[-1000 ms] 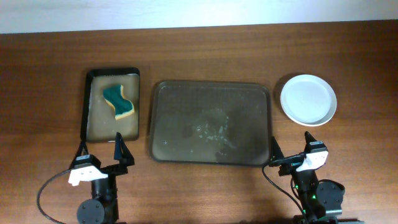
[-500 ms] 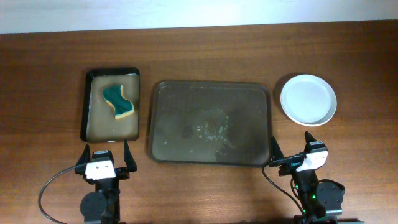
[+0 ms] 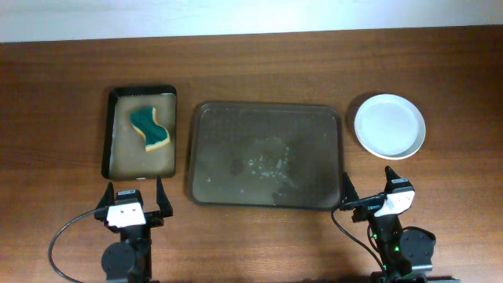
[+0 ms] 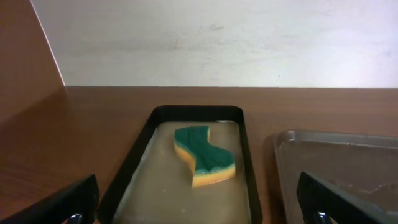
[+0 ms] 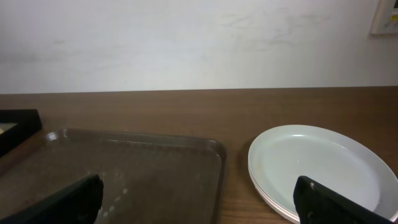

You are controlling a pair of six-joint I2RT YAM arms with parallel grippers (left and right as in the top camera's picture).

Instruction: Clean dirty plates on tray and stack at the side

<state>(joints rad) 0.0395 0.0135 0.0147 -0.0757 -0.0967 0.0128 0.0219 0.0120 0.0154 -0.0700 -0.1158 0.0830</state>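
At the bottom left of the overhead view, left gripper [image 3: 133, 192]: jaws spread wide, nothing between them, parked just short of the near end of the small black tray [image 3: 108, 134]. At the bottom right, right gripper [image 3: 368, 185]: likewise spread and empty, hanging just off the lower right corner of the tray [image 3: 267, 105].

Farther up, in the frame's centre, that tray: no plate on it, only a scatter of pale specks or droplets near the middle. Left of it, inside the black tray, a green-and-yellow sponge [image 3: 149, 129] lying free on the beige bottom, gripped by nothing.

At the upper right, off the tray and on the bare table [image 3: 251, 63], the plates [image 3: 390, 126]: stacked, white, no smear to be made out. In the right wrist view, layered rims at the lower right of the frame; exact count hard to tell.

Judged finished or all but: tray emptied, stack set at the side, sponge lying loose. Possibly nothing left beyond the tray's residue, not plainly asked for.

Relative to the right gripper, stack straight above in the overhead frame, near but apart. Well apart from the left gripper, across the whole tray.
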